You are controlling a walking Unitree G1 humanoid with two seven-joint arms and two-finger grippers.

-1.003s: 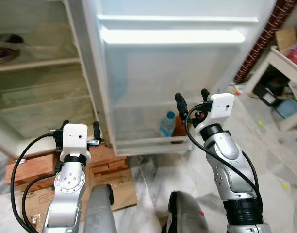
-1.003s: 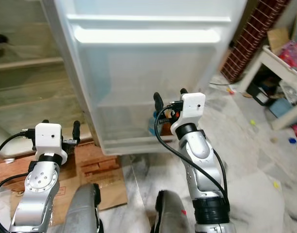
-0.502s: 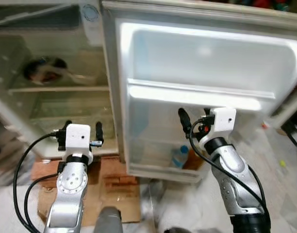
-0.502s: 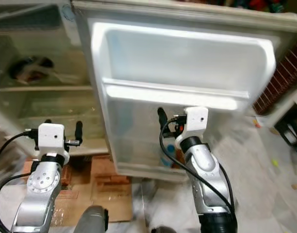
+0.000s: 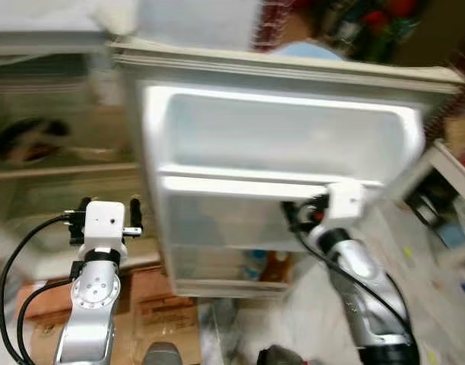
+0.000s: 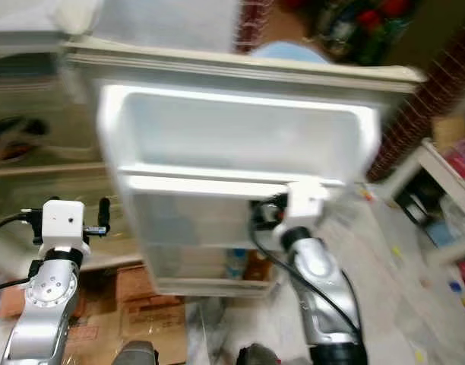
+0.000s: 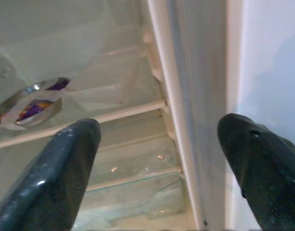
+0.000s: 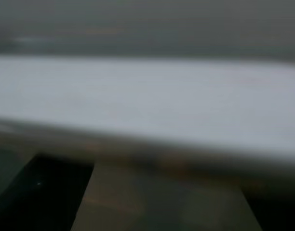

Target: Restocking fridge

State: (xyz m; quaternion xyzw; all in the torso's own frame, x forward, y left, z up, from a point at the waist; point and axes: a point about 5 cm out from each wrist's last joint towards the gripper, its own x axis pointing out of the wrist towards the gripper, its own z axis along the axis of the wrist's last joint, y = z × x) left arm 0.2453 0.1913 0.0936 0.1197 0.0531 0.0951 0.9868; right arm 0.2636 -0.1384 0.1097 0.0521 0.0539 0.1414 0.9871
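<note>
The fridge (image 5: 58, 152) is standing open, its door (image 5: 278, 144) facing the camera. A blurred bottle (image 5: 255, 265) is standing upright in the door's bottom rack. Left gripper (image 7: 159, 159) jaws are gaping wide; right gripper (image 5: 293, 217) jaws are too blurred to tell.

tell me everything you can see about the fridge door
The fridge door is white plastic, swung open with its inner side toward the camera. It has a deep moulded recess up top, a bright shelf rail across the middle, and a translucent lower bin holding a blue-capped bottle and something orange-brown. The right gripper is at the rail.
</note>
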